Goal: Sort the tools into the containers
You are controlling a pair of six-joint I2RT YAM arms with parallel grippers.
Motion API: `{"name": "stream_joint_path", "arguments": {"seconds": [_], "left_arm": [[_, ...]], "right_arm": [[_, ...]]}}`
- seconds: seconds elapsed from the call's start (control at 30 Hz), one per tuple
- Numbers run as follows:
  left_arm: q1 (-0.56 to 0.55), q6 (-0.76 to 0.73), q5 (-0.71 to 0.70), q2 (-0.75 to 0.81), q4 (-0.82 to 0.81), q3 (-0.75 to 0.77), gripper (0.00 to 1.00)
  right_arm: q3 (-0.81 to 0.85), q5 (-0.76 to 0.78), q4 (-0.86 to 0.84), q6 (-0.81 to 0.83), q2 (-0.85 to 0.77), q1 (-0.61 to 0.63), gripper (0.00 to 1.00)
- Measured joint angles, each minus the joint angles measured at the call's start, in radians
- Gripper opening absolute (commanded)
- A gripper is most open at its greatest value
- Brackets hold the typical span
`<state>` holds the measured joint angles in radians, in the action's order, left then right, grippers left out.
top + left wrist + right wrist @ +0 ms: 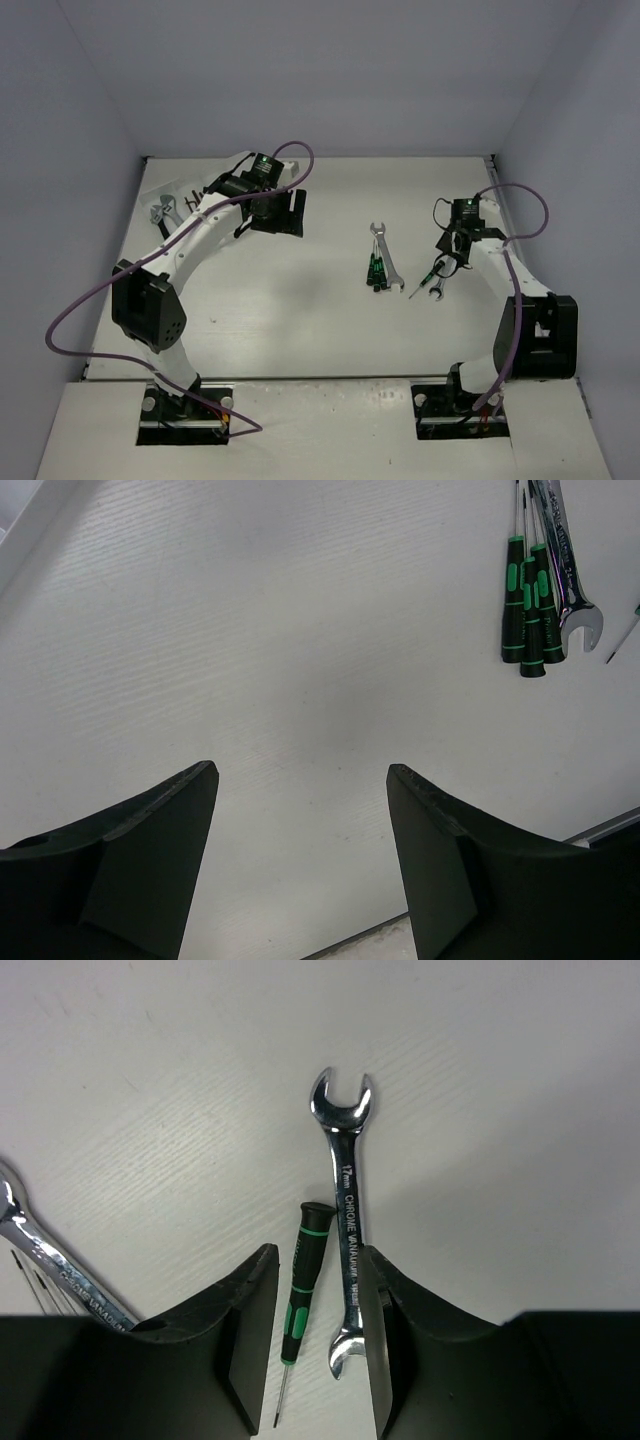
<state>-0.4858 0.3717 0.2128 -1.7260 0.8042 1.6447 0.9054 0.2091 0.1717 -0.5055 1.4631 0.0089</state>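
Two tools lie side by side on the table: a black screwdriver with green marks point(305, 1278) and a silver open-end wrench point(345, 1225). My right gripper point(318, 1250) is open and straddles both; its right finger overlaps the wrench, and its left finger stands clear of the screwdriver. From above, the right gripper point(447, 262) sits over this pair point(430, 283). More screwdrivers point(375, 272) and a wrench point(384, 250) lie mid-table. My left gripper point(275, 212) hangs open and empty over bare table point(300, 770). The white tray point(152, 185) at the far left holds an adjustable wrench point(160, 212) and hex keys point(190, 198).
The left arm lies across the tray and hides most of it. In the left wrist view the middle screwdrivers point(527, 605) and wrench point(566, 570) show at the upper right. Grey walls close in the table on three sides.
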Motion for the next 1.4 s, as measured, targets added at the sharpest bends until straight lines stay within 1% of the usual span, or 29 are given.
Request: {"name": "stream_joint_path", "arguments": {"seconds": [0.07,0.13,0.23,0.43,0.7,1.4], "left_arm": [[0.000,0.000,0.005,0.000,0.000,0.000,0.65],[0.000,0.000,0.010,0.000,0.000,0.000,0.65],[-0.003,0.000,0.016,0.000,0.000,0.000,0.65],[-0.003,0.000,0.019,0.000,0.000,0.000,0.65],[-0.004,0.000,0.019,0.000,0.000,0.000,0.65],[-0.004,0.001,0.020,0.000,0.000,0.000,0.65]], "right_arm": [[-0.012,0.003,-0.007,0.005,-0.043,-0.020,0.31],[-0.024,0.001,-0.012,0.008,-0.048,-0.051,0.32],[-0.058,-0.026,-0.014,0.008,-0.003,-0.089,0.33],[-0.073,-0.081,-0.016,0.014,0.067,-0.091,0.34],[-0.073,-0.145,-0.058,0.033,0.088,-0.091,0.37],[-0.105,-0.154,-0.095,0.046,0.115,-0.091,0.35]]}}
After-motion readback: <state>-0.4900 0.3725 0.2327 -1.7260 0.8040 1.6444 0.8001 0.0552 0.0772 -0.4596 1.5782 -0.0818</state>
